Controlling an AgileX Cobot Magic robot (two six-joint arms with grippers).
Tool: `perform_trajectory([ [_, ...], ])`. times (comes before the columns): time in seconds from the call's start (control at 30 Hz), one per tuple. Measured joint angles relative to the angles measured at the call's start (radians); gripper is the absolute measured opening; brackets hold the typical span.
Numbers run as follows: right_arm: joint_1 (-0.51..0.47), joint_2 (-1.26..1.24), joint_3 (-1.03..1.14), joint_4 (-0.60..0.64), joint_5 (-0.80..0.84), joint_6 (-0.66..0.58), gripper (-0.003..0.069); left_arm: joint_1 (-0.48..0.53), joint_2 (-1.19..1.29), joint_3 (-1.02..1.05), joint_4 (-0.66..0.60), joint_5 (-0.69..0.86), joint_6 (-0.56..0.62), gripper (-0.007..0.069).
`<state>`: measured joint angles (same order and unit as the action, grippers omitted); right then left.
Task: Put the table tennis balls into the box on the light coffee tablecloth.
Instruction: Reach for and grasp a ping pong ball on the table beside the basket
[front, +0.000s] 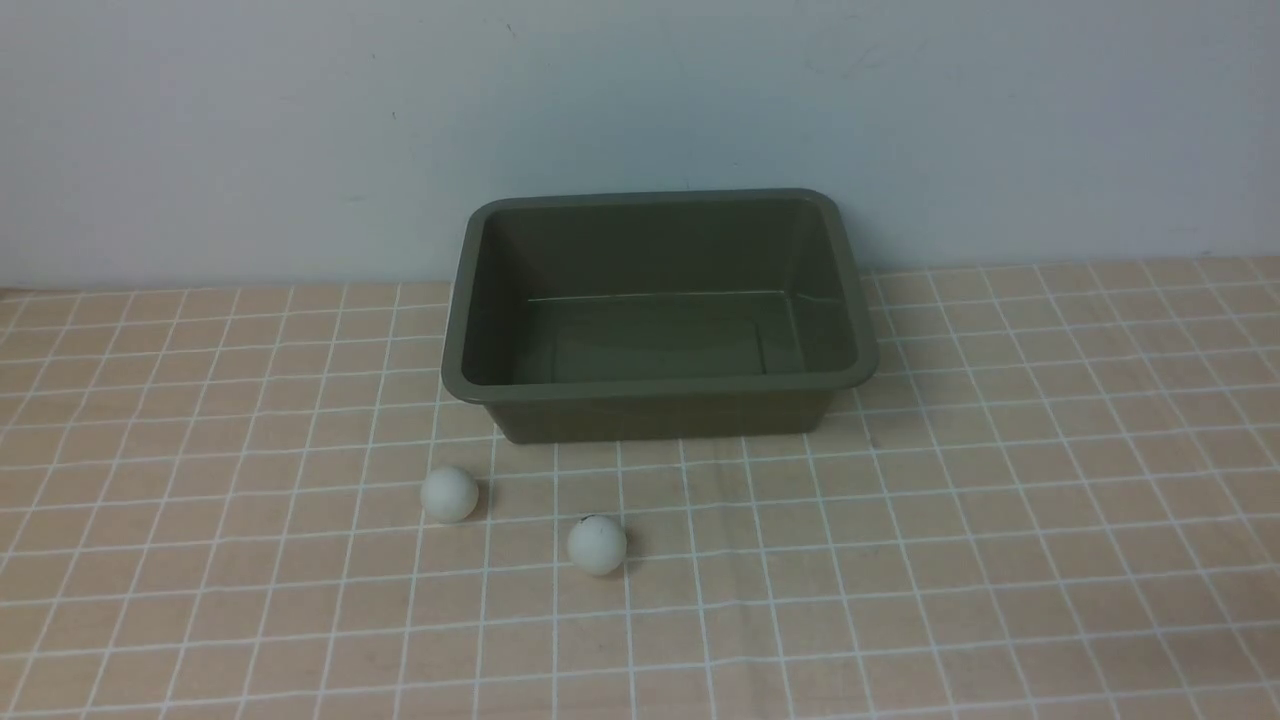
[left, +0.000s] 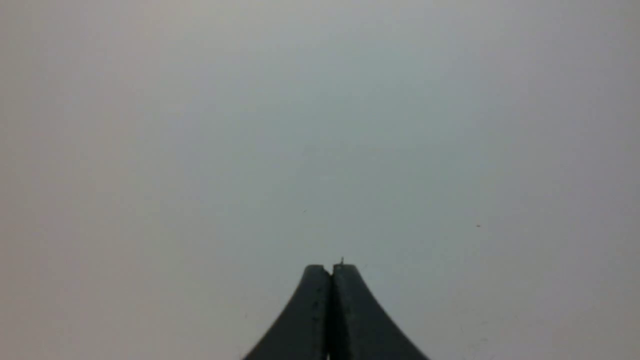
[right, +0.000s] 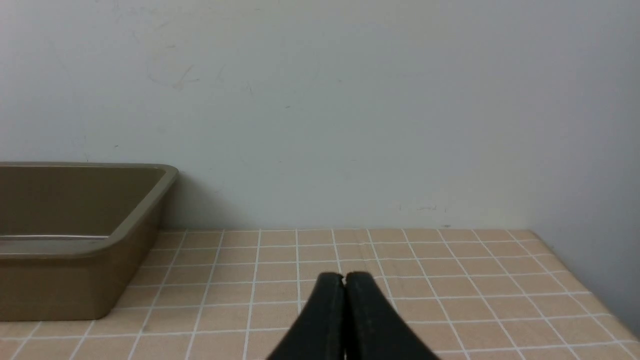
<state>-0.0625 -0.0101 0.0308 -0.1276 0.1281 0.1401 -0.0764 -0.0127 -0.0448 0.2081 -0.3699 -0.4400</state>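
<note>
Two white balls (front: 597, 545) on the light checked tablecloth (front: 1000, 560), just off the box's (front: 660, 390) near edge and its near-left corner, could roll away if nudged by either the left pincer (left: 331, 270) or right pincer (right: 345, 277), both pressed together, empty.

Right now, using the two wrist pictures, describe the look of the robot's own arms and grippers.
The left gripper and the right gripper each show two dark, nearly black fingers, narrow at the blunt tips and widening toward the camera. No marking is legible on them, and no cable shows. Neither arm's body is in view, so its colour and shape cannot be told.
</note>
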Motion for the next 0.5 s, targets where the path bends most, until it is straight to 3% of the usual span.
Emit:
perform_trajectory([
  [0.1, 0.0, 0.0, 0.0, 0.0, 0.0, 0.0, -0.0018, 0.0, 0.087, -0.105, 0.276, 0.188, -0.143, -0.0064],
  [0.17, 0.0, 0.0, 0.0, 0.0, 0.0, 0.0, -0.0018, 0.0, 0.176, -0.156, 0.379, 0.313, -0.248, -0.0064],
  [0.37, 0.0, 0.0, 0.0, 0.0, 0.0, 0.0, -0.0018, -0.009, 0.461, -0.257, 0.579, 0.423, -0.413, -0.0064],
  [0.5, 0.0, 0.0, 0.0, -0.001, 0.0, 0.0, -0.0018, -0.064, 0.687, -0.304, 0.599, 0.483, -0.481, -0.0064],
])
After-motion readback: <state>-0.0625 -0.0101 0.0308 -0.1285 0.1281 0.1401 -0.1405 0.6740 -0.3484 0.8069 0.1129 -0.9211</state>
